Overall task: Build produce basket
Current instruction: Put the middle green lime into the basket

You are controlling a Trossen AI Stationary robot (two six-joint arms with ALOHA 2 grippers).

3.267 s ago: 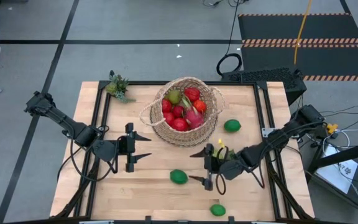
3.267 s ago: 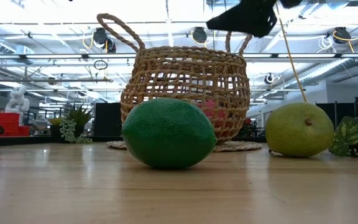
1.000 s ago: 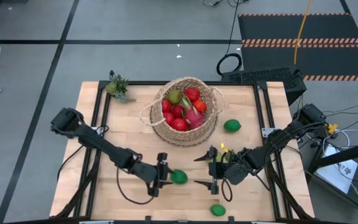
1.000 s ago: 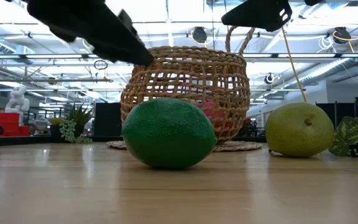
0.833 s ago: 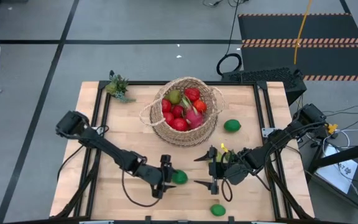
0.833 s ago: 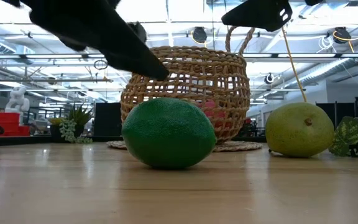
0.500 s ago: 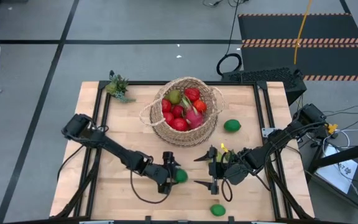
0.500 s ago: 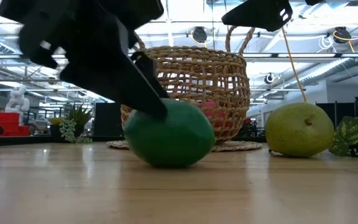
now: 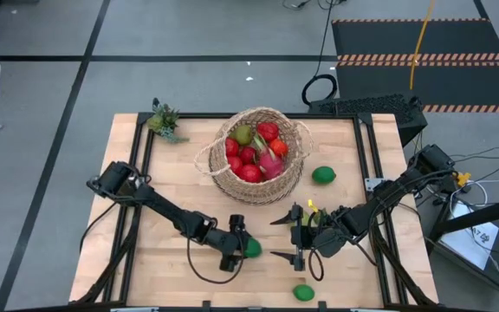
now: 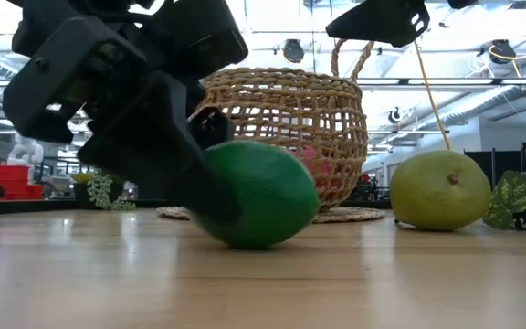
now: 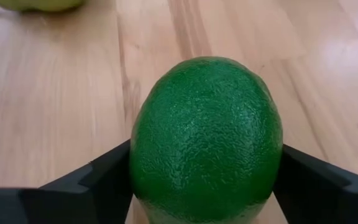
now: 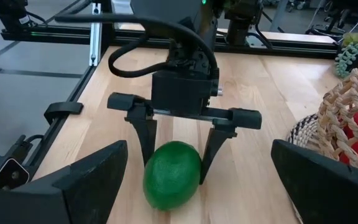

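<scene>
- Lime (image 11: 205, 140), the nearest piece of produce in the left wrist view, fills that frame and sits on the wooden surface (image 11: 55, 99) between the left gripper's two dark fingers (image 11: 89, 186), one on each side of it.
- Only the right wrist view shows that gripper from the front: the left gripper (image 12: 178, 163) stands over the lime (image 12: 172, 174) with a finger down each flank, jaws spread about as wide as the fruit; whether they press it I cannot tell.
- From above, the left gripper (image 9: 237, 249) reaches the lime (image 9: 250, 247) near the front middle of the surface (image 9: 171, 173).
- Right gripper (image 9: 292, 235) waits just beside it with its fingers wide apart and nothing between them.
- High view alone shows a second lime (image 9: 303, 293) at the front edge and a third (image 9: 323, 175) just right of the basket (image 9: 254, 156).
- Basket stands at the back middle of the surface, holding red fruits, a pink dragonfruit (image 9: 270, 161) and a green pear (image 9: 243, 134).
- Low view adds a yellow-green pear (image 10: 439, 191) to the right of the lime (image 10: 263, 195), with the basket (image 10: 286, 128) behind them.
- Small green spiky plant (image 9: 164, 120) sits at the back left corner.
- Beyond the surface lie a grey floor (image 9: 42, 87), cables, and a black mat (image 9: 423, 52) with striped edges.
</scene>
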